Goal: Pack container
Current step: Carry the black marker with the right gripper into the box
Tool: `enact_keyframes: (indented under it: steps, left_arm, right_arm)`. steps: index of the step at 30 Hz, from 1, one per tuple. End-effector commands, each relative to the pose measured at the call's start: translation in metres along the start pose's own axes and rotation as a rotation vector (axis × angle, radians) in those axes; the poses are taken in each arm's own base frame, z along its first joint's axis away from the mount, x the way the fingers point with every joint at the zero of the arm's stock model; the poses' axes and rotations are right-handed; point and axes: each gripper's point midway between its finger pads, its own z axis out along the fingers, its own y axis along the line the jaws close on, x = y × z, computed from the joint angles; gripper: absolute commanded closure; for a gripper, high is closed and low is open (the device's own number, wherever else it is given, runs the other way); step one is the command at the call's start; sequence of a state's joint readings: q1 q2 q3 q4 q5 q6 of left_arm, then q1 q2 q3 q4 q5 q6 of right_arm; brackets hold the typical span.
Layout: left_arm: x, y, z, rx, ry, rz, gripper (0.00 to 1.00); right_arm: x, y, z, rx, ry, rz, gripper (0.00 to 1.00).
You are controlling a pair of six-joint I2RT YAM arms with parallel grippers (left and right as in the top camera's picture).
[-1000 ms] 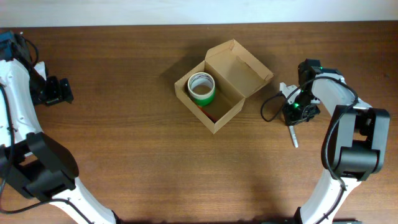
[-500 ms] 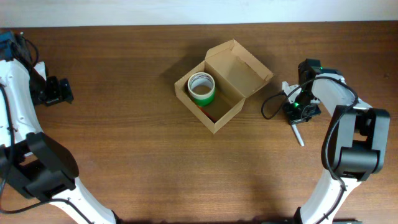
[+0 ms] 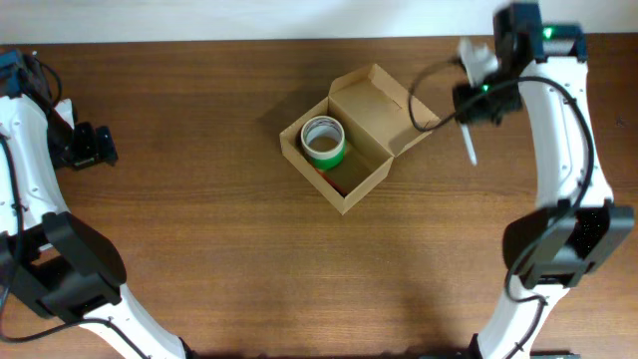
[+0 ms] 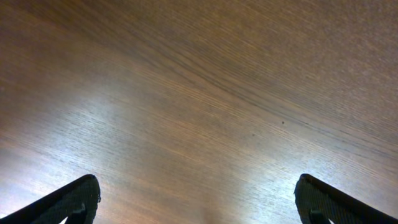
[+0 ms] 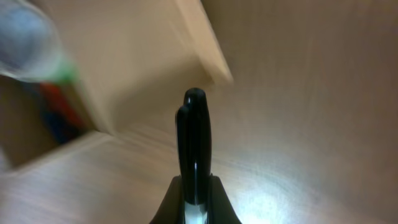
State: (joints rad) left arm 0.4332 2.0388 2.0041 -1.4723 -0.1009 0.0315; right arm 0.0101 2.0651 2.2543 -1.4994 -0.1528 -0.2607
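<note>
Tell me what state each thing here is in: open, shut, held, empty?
container: lid flap open, standing on the table, partly filled.
tape roll: lying flat inside the container.
pen: held in the right gripper, next to the open lid flap.
right gripper: shut on the pen.
left gripper: open, empty, above the table.

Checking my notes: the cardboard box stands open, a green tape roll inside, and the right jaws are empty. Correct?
No: the right jaws are shut on a slim pen-like object, as the right wrist view shows. The cardboard box does stand open, green tape roll inside.
</note>
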Motion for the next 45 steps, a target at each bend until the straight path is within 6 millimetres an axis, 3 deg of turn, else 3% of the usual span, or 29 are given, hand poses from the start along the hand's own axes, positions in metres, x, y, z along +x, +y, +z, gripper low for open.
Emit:
enact_keyframes:
  steps: [1,3,6,11,15,19,25,30,45]
  left_arm:
    - [0.002,-0.001,0.005,0.009,0.017,0.015,0.0]
    - [0.002,-0.001,0.005,0.009,0.017,0.015,0.0]
    - [0.002,-0.001,0.005,0.009,0.017,0.015,0.0]
    - [0.002,-0.001,0.005,0.009,0.017,0.015,0.0]
    - [0.002,-0.001,0.005,0.009,0.017,0.015,0.0]
    - [0.002,-0.001,0.005,0.009,0.017,0.015,0.0]
    - [0.002,-0.001,0.005,0.009,0.017,0.015,0.0]
    - [0.002,-0.001,0.005,0.009,0.017,0.015,0.0]
    - [0.002,-0.001,0.005,0.009,0.017,0.015,0.0]
  right_arm:
    - [-0.035,0.065,-0.064,-0.014,-0.195,-0.124,0.96]
    - [-0.045,0.098,-0.078,0.007,-0.247,-0.209,0.96]
    - [-0.046,0.144,-0.076,0.034,-0.252,-0.323,0.96]
    - [-0.036,0.215,-0.032,-0.014,-0.162,-0.447,0.96]
    - [-0.038,0.241,0.007,-0.031,-0.113,-0.48,0.96]
    - [-0.044,0.242,0.045,-0.029,-0.07,-0.473,0.96]
    - [-0.048,0.223,0.1,-0.014,0.01,-0.43,0.96]
    - [-0.045,0.21,0.131,-0.008,0.065,-0.406,0.96]
    - [-0.022,0.224,0.153,-0.1,0.154,-0.404,0.96]
